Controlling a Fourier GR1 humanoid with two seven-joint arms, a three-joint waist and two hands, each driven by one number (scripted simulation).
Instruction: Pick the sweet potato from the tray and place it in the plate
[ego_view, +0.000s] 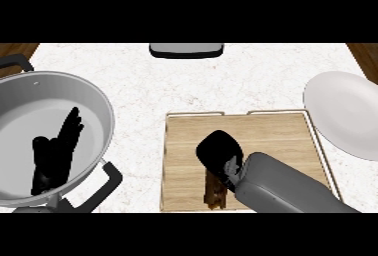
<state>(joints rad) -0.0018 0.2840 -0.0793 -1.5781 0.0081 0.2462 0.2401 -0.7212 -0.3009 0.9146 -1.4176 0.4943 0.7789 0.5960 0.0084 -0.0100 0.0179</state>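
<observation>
Sweet potato (215, 196) lies on the wooden tray (280, 135), partly under the right hand (218, 149), whose fingers curl down over it to grasp it for the white plate (347, 115).

A large grey pot (55, 100) with black handles stands on the white speckled counter (221, 80). Well apart from the pot, toward the counter's far edge, lies a small grey rectangular object (186, 49), partly cut off.
</observation>
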